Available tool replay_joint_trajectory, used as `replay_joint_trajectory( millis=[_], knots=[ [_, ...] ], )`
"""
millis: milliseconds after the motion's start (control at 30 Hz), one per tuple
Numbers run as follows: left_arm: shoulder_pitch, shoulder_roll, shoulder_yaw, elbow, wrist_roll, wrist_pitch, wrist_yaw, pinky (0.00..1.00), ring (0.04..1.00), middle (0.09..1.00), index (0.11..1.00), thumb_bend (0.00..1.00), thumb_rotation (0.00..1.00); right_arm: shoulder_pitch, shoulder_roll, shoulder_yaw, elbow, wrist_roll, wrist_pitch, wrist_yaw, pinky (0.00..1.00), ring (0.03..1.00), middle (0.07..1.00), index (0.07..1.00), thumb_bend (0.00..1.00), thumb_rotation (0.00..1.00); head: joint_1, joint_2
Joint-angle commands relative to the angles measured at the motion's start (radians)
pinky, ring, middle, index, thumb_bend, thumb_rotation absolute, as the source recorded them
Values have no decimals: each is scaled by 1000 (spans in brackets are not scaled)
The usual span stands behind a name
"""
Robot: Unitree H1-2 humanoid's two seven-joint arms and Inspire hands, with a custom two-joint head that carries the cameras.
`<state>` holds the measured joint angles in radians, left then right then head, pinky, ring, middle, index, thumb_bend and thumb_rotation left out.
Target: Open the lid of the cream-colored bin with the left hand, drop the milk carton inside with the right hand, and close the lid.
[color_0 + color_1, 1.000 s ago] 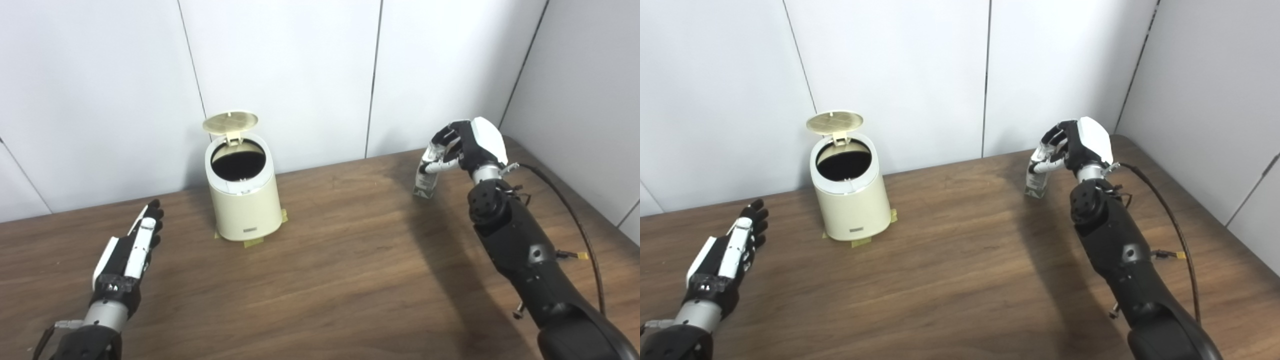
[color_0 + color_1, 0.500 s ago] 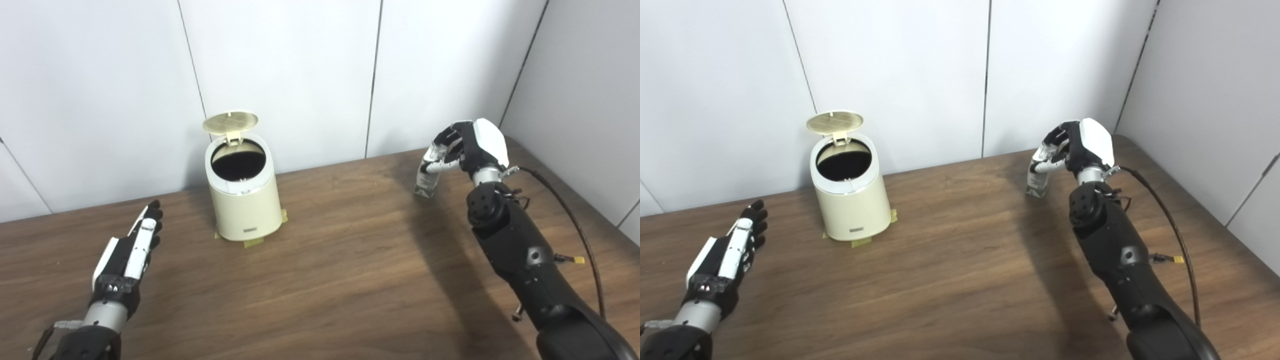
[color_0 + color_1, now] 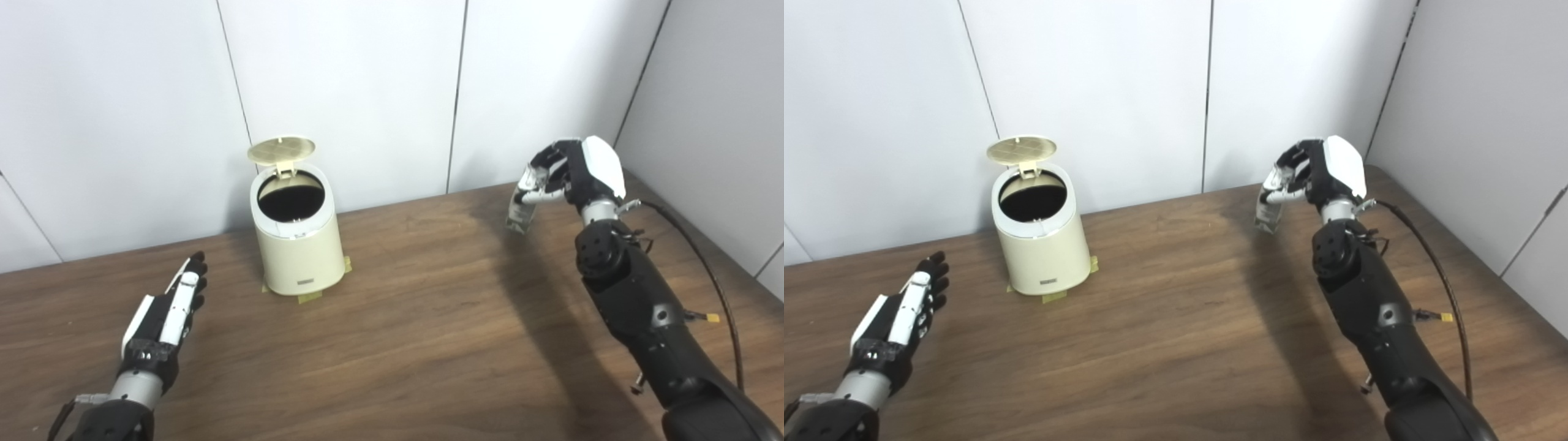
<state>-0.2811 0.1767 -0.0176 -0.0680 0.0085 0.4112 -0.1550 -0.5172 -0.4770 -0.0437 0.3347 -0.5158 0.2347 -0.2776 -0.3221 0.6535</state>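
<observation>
Currently my right hand grips the milk carton, fingers curled around its top; the carton hangs tilted, clear of the table, well to the right of the cream-colored bin. Bin stands near the back wall, lid hinged up, dark interior exposed, tape pieces at its base. My left hand hovers above the table at front left, empty, fingers extended and slightly spread, apart from the bin.
</observation>
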Motion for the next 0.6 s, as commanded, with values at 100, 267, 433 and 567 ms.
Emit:
replay_joint_trajectory(
  millis=[100,267,433,567],
  knots=[
    [-41,8,2,-13,-2,-46,-2,1000,1000,999,1000,505,1000,-54,-6,-22,-73,-7,-20,-41,410,412,511,494,518,0,-1,1],
    [-34,7,1,-16,0,-51,-4,1000,996,999,999,505,1000,-56,0,-23,-78,-12,-23,-46,418,413,513,485,518,0,3,0],
    [-33,0,-2,-13,2,-55,-1,1000,999,1000,999,504,1000,-53,5,-18,-90,-23,-32,-57,405,411,511,488,518,0,8,1],
    [-35,-5,-1,-7,-1,-64,0,1000,1000,996,989,491,1000,-55,9,-7,-111,-32,-40,-58,403,417,506,485,519,0,11,0]
  ],
)
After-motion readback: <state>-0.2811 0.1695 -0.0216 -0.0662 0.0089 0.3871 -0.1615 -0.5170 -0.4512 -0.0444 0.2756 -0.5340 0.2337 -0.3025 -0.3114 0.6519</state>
